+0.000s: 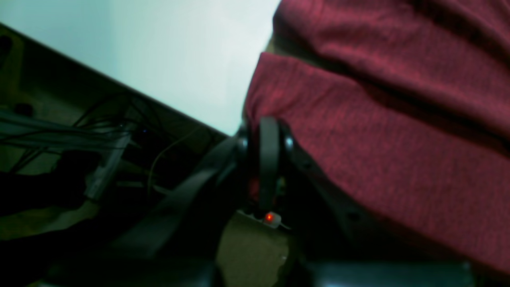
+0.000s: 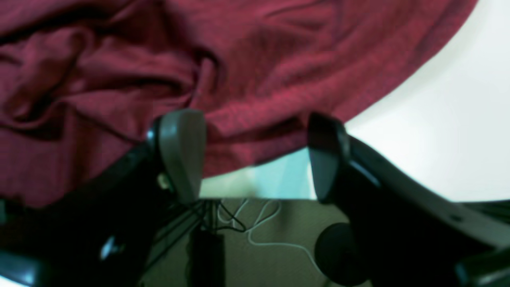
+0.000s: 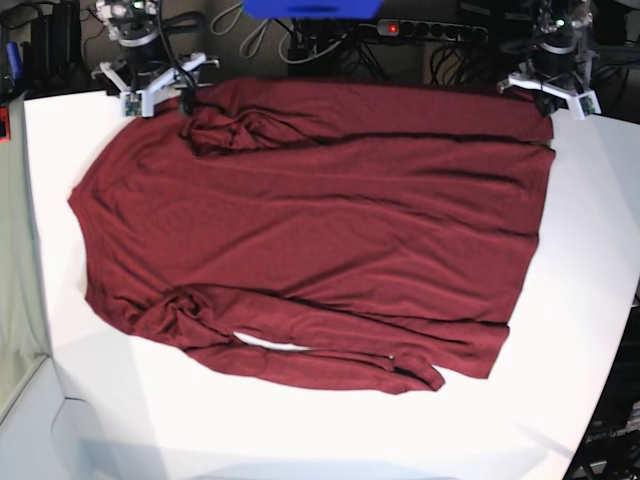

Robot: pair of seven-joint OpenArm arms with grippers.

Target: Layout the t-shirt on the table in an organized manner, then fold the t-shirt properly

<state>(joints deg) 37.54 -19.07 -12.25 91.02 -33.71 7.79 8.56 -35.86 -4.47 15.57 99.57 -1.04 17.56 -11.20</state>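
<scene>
The t-shirt [image 3: 310, 230] lies spread across the white surface [image 3: 600, 250], long axis running between my two hands at the far edge. My right hand [image 2: 255, 155] gapes empty just beside its shoulder end; my left hand [image 1: 267, 159] pinches a corner of the hem.

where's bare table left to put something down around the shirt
The white matte table is bare in a wide strip along the near edge, below the dark red wrinkly t-shirt, and in narrower strips beside both its ends. The far edge is crowded: cloth reaches it and both arms sit there.
</scene>
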